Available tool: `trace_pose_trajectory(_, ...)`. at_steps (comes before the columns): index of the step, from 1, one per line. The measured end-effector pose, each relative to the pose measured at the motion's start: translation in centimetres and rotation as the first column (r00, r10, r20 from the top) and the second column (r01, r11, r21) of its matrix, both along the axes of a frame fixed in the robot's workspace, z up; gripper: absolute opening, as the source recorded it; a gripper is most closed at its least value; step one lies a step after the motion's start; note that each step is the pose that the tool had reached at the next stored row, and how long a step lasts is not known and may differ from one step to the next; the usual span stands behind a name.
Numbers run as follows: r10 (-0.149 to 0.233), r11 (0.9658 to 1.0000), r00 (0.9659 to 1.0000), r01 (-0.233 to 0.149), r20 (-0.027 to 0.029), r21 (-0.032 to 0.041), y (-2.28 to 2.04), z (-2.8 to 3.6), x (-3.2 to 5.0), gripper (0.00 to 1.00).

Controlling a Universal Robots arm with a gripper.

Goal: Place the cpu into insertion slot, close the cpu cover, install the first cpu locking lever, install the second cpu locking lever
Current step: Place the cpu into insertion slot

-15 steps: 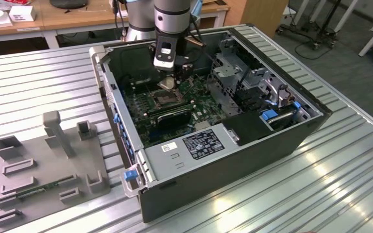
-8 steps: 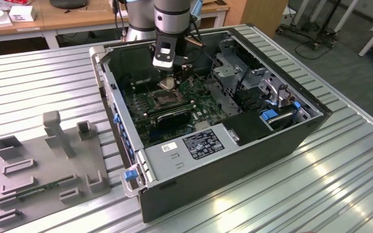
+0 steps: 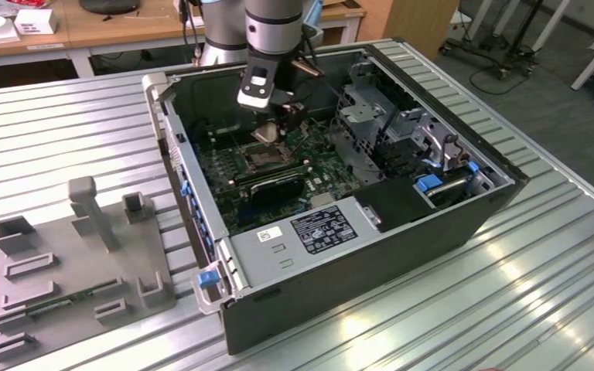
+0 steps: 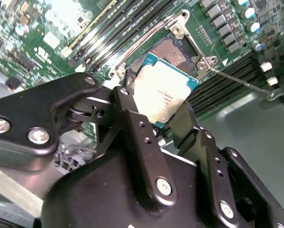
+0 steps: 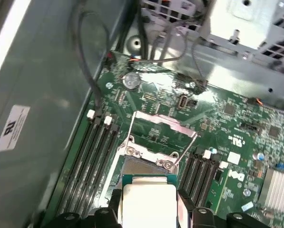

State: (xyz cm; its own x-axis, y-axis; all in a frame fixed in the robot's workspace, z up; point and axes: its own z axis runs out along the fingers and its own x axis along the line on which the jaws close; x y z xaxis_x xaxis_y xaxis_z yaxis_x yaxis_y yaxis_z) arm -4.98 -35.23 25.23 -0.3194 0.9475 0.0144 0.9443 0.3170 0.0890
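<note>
gripper point(image 4: 157, 110) clamped on chip point(image 3: 266, 131) edges, upper centre of exterior view | above open socket point(image 3: 259, 160) | risk: tilted release could seat chip crooked, bending pins

The chip point(image 4: 164, 90), a small flat square with a pale silvery face and a teal edge, hangs tilted just above the socket point(image 4: 172, 50). It is pinched at one edge by the gripper point(image 4: 160, 121) and is not yet seated. The socket is a square with a dark, finely dotted centre and a silvery rim, lying open in the green board point(image 4: 46, 38), while its cover point(image 5: 163, 124), a thin silvery frame, seems to stand swung up off it, with two thin wire levers point(image 5: 131, 130) unlatched alongside.
</note>
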Motion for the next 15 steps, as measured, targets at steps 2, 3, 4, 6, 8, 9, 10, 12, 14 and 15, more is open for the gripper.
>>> trace_pose_trajectory(2,-0.036,0.9994,0.9994,0.036,0.0,0.0001,0.0,-0.05,0.0,0.54)
trace_pose_trajectory(3,-0.054,0.9985,0.9985,0.054,0.0,0.0001,0.0,-0.07,0.0,0.54)
trace_pose_trajectory(4,-0.072,0.9974,0.9974,0.072,0.0,0.0,0.0,-0.09,0.0,0.54)
trace_pose_trajectory(6,-0.109,0.9941,0.9941,0.109,0.0,0.0,0.0,-0.13,0.0,0.54)
trace_pose_trajectory(8,-0.145,0.9894,0.9894,0.145,0.0,0.0,0.0,-0.17,0.0,0.54)
trace_pose_trajectory(9,-0.163,0.9867,0.9867,0.163,0.0,0.0001,0.0,-0.19,0.0,0.54)
trace_pose_trajectory(10,-0.18,0.9837,0.9837,0.18,0.0001,0.0001,0.0,-0.21,0.0,0.54)
trace_pose_trajectory(12,-0.215,0.9766,0.9766,0.215,0.0001,0.0001,0.0,-0.25,0.0,0.54)
trace_pose_trajectory(14,-0.252,0.9678,0.9678,0.252,0.0,0.0,0.0,-0.29,0.0,0.54)
trace_pose_trajectory(15,-0.269,0.9631,0.9631,0.269,0.0001,0.0001,0.0,-0.31,0.0,0.54)
